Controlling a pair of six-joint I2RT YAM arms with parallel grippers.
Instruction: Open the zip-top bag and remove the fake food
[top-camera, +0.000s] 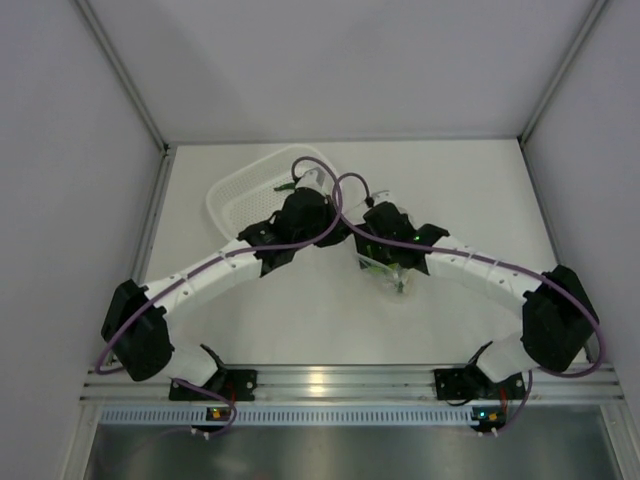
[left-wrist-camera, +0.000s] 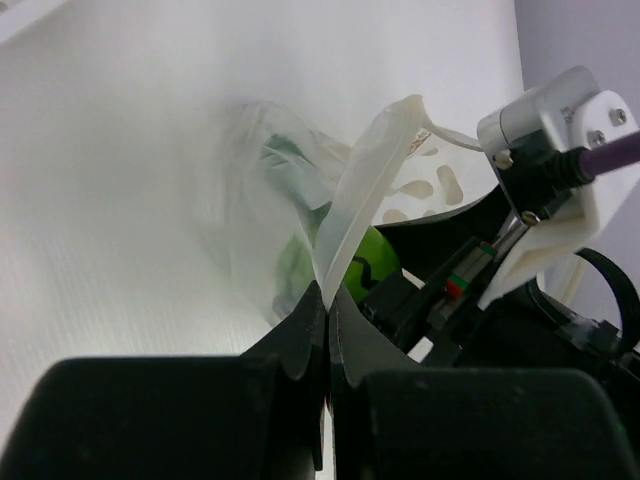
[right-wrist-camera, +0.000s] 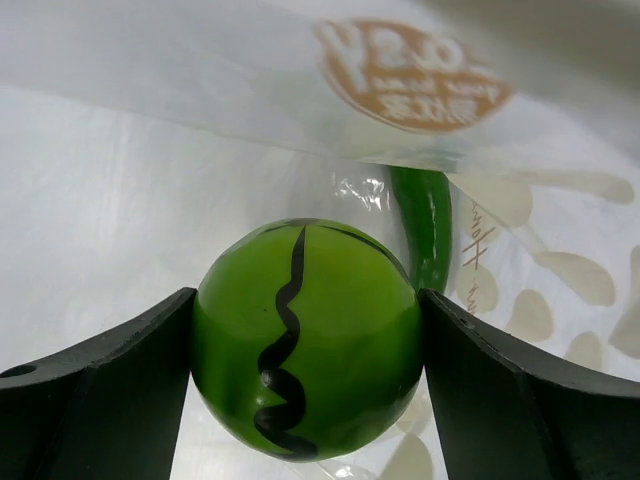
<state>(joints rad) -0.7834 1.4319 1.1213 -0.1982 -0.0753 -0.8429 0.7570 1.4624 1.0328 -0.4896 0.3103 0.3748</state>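
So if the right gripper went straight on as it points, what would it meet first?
The green ball, already between the jaws of the right gripper; behind it, likely a green pod and the bag, though depth is unclear.

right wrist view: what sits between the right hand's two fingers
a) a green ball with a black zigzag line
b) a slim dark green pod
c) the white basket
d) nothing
a, the green ball with its black wavy line fills the gap in the right hand, a finger against each side, while a dark green pod lies behind it.
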